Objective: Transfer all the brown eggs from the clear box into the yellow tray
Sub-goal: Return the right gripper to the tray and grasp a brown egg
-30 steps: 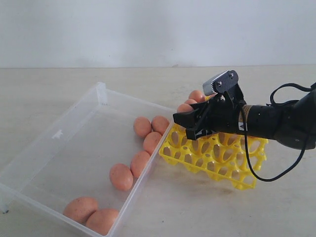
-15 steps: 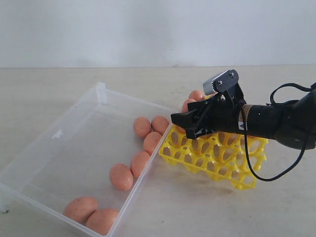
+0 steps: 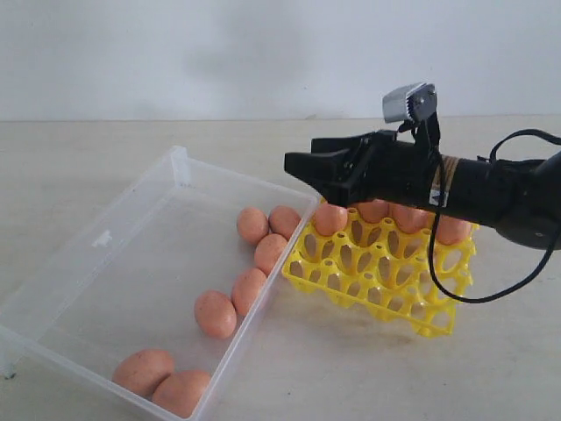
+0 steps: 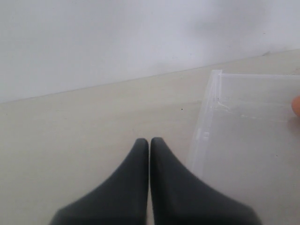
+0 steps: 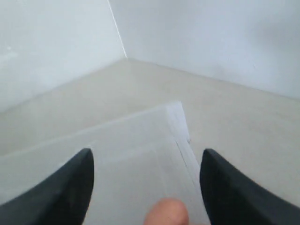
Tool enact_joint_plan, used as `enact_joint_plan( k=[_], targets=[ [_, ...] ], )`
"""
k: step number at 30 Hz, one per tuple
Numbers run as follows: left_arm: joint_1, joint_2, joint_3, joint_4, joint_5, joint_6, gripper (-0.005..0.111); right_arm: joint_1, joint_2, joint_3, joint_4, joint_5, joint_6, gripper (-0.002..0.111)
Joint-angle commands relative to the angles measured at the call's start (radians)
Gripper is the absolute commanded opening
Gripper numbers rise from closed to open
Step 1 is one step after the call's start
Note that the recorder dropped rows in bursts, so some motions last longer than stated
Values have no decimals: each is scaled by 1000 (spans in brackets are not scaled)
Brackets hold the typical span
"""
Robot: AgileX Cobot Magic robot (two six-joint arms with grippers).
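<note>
The clear box (image 3: 103,239) lies at the left and holds several brown eggs, among them one near its middle (image 3: 215,314) and two at its near corner (image 3: 143,371). The yellow tray (image 3: 412,309) sits to its right, with several brown eggs (image 3: 330,219) along its far row. My right gripper (image 3: 301,165) hangs open and empty above the tray's far-left corner, beside the box's right wall. In the right wrist view one egg (image 5: 166,213) shows low between the spread fingers (image 5: 75,180). My left gripper (image 4: 149,142) is shut with nothing in it, beside a corner of the box (image 4: 211,101).
A pale tabletop (image 3: 351,386) carries the box and the tray. A plain white wall (image 3: 219,53) rises behind. A black cable (image 3: 456,289) loops down from the right arm over the tray.
My right gripper has risen off the tray and moved left toward the box. An egg that it hid now rests in the tray's left column.
</note>
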Motion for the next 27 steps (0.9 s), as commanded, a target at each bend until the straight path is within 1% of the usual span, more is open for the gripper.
enact_joint_plan(
  k=[1,2,3,5,8,9,10,11,14,16,17,18,19,20,23,25,26,27],
  targets=[
    [-2,-1,3,-4,-13,-7,1,20,-109,-5,0,-62,44,62],
    [-2,-1,3,-4,-13,-7,1,33,-131,-9,2,-57,44,61],
    [-2,-1,3,-4,-13,-7,1,54,-158,-15,0,-36,44,58],
    [-2,-1,3,-4,-13,-7,1,117,-207,-37,-14,40,44,47],
    [-2,-1,3,-4,-13,-7,1,240,-251,-80,-42,246,28,19],
    [-2,-1,3,-4,-13,-7,1,290,-258,-105,-53,349,15,8],
    [-2,-1,3,-4,-13,-7,1,339,-260,-133,-67,473,7,0],
    [-2,-1,3,-4,-13,-7,1,380,-262,-166,-71,627,7,0],
    [-2,-1,3,-4,-13,-7,1,542,-252,-294,-80,1205,-9,0],
    [-2,-1,3,-4,-13,-7,1,619,-210,-414,-78,1602,-130,0],
    [-2,-1,3,-4,-13,-7,1,634,-186,-465,-64,1719,-192,0],
    [-2,-1,3,-4,-13,-7,1,638,-152,-532,-21,1830,-268,0],
    [-2,-1,3,-4,-13,-7,1,636,-117,-603,65,1911,-348,0],
    [-2,-1,3,-4,-13,-7,1,624,-82,-677,186,1980,-439,0],
    [-2,-1,3,-4,-10,-7,1,578,16,-891,666,2214,-704,0],
    [-2,-1,3,-4,-10,-7,1,555,81,-1011,911,2344,-834,0],
    [-2,-1,3,-4,-10,-7,1,552,109,-1054,1013,2380,-876,0],
    [-2,-1,3,-4,-10,-7,1,552,128,-1080,1068,2380,-903,0]
  ],
)
